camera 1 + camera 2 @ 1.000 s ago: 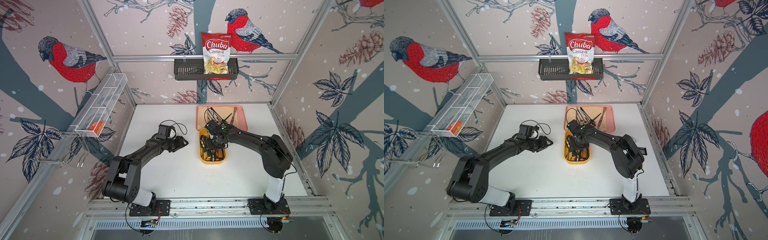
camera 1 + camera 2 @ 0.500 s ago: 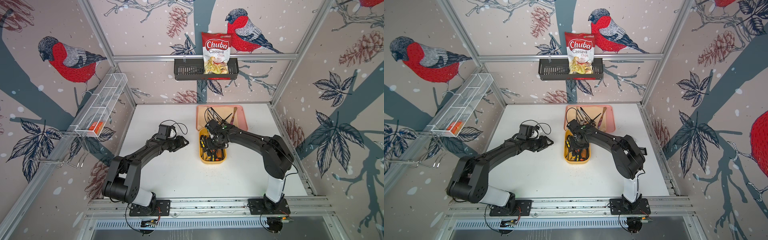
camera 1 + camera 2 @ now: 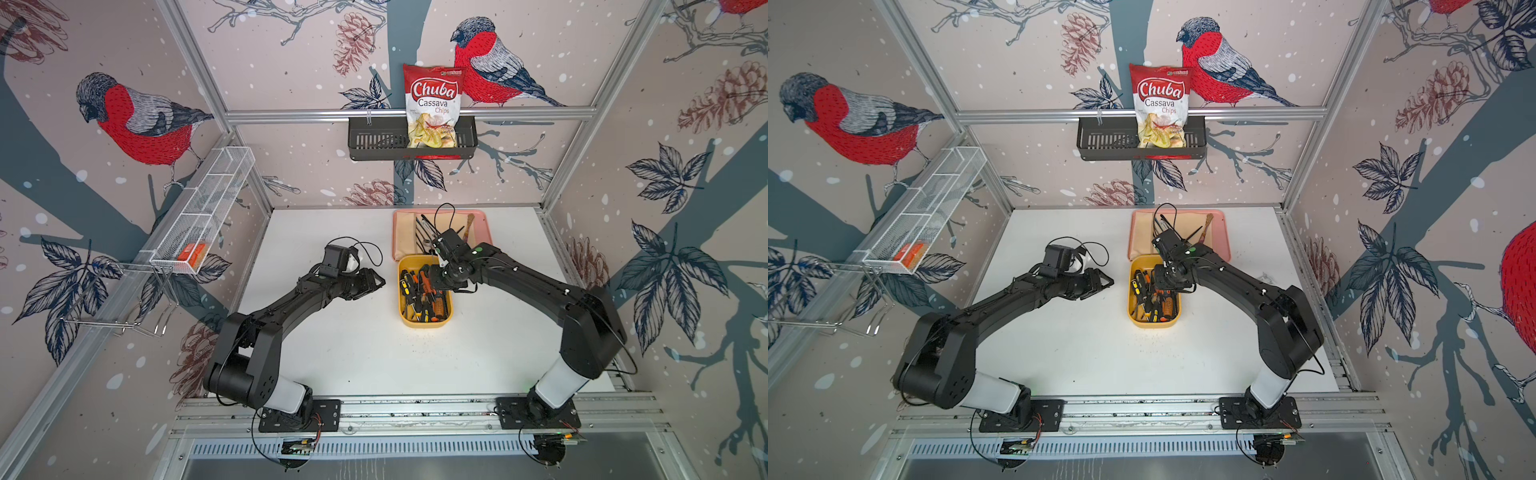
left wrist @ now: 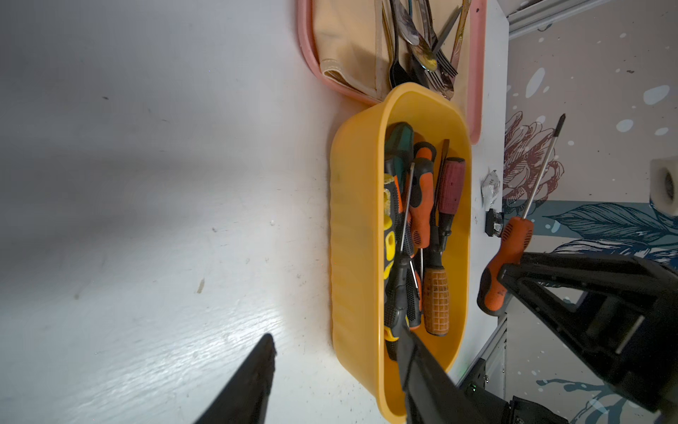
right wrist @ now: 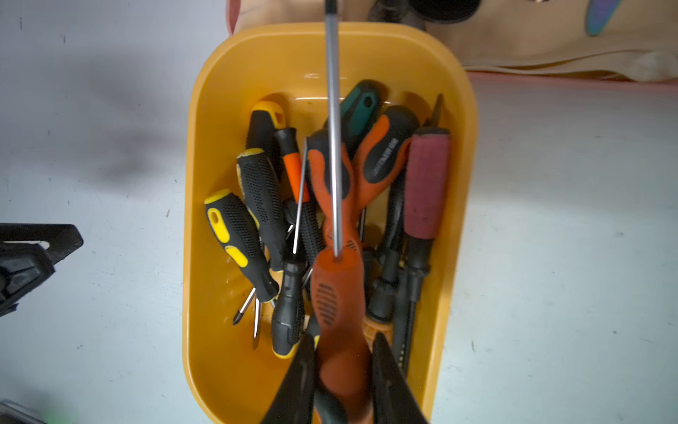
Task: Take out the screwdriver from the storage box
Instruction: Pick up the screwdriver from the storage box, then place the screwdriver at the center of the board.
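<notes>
The left gripper (image 3: 377,285), jaws apart and empty, hovers just beside the storage box (image 3: 424,323) — likely keeping clear — while above its heaped tools (image 5: 264,220) the right gripper (image 5: 343,341) clamps the orange screwdriver (image 5: 339,286) by its handle, for a firm lift.

My right claw (image 5: 343,339) closes tighter than a second ago, its jaws now clamping the orange handle of the screwdriver (image 5: 339,290). My right arm (image 3: 519,278) also shifts slightly toward the right edge of the tabletop (image 3: 353,353), above the storage box (image 5: 216,110).
</notes>
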Motion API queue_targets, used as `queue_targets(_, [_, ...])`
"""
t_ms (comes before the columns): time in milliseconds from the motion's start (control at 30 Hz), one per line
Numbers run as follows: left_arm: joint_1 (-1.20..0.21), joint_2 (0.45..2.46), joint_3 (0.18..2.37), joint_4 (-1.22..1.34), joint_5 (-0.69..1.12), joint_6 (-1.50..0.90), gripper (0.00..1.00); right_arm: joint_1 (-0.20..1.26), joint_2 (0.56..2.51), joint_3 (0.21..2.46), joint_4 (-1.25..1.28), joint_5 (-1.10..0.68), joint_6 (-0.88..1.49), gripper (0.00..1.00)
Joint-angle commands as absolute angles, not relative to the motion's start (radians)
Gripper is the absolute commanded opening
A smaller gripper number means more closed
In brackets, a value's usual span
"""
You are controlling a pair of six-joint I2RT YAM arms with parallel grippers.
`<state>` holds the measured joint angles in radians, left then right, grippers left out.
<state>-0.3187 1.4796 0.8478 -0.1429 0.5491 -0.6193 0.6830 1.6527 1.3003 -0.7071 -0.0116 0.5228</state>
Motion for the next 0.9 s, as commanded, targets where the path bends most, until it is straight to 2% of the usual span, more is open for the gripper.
queue_targets(0, [-0.332,1.488,0.869,-0.157,0.553,-0.603,0.56,0.636,1.596,1.241,-0.736,-0.006,0.538,0.14])
queue_targets(267, [-0.361,1.521,0.901,-0.167,0.552,-0.6,0.56,0.528,1.546,1.068,-0.688,-0.013,0.517,0.14])
queue_targets(667, [-0.38,1.519,0.91,-0.19,0.526,-0.599,0.56,0.506,1.706,1.017,-0.594,-0.051,0.498,0.15])
queue_targets(867, [-0.382,1.519,0.912,-0.194,0.521,-0.598,0.56,0.505,1.744,1.019,-0.597,-0.043,0.502,0.25])
